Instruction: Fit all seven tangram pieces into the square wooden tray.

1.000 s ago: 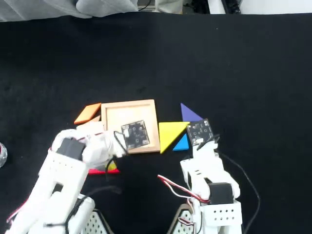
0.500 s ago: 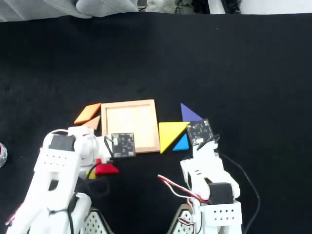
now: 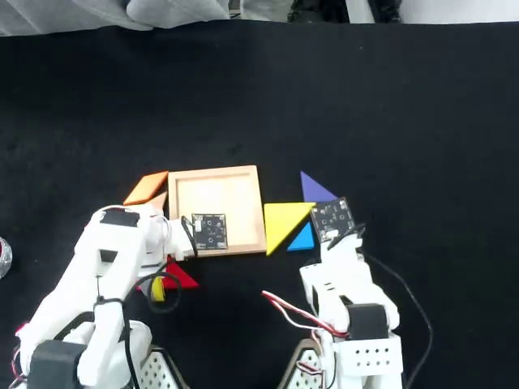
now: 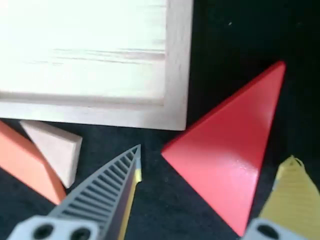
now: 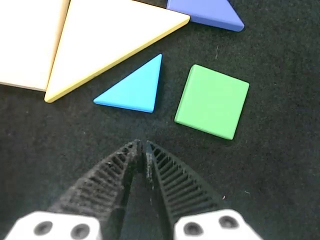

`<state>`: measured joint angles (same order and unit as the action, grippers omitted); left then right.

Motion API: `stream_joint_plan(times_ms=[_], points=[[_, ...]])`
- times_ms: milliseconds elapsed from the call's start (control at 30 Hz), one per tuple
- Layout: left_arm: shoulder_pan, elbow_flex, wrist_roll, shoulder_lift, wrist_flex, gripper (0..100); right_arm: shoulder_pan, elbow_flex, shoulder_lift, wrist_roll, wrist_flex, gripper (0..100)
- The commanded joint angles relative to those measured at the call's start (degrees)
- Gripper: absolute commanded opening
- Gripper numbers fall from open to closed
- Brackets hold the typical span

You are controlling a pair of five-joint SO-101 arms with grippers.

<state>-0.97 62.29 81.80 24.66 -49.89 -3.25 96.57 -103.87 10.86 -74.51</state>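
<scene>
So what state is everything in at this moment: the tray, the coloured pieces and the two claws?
Square wooden tray: empty where visible.
Red triangle: flat, outside tray, ungripped.
Large yellow triangle: flat, outside tray.
Small blue triangle: flat, outside tray.
Green square: flat, outside tray.
Purple triangle: flat, outside tray.
Orange parallelogram: flat, outside tray.
Pale wooden triangle: flat, outside tray.
Left gripper: open.
Right gripper: shut, empty.

The left arm (image 3: 105,271) and right arm (image 3: 350,284) were white plastic, each with a black circuit board (image 3: 209,231) at the wrist. Red and white cables (image 3: 288,312) trailed below. The ribbed jaws were grey and yellow on the left, black on the right.
</scene>
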Motion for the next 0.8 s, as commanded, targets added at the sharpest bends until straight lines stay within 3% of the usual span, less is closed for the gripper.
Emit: stream_joint_plan(times_ms=[0, 567, 767], points=[[-0.75, -2.42, 2.46, -0.88, 0.53, 40, 0.97, -0.04, -4.53, -0.18, -0.26, 1.2], [-1.10, -3.38, 2.02, -8.00, 4.13, 36, 0.97, -0.04, -4.53, -0.18, -0.26, 1.2], [-1.01, -3.38, 2.02, -8.00, 4.13, 19, 0.97, -0.04, -4.53, -0.18, -0.26, 1.2]])
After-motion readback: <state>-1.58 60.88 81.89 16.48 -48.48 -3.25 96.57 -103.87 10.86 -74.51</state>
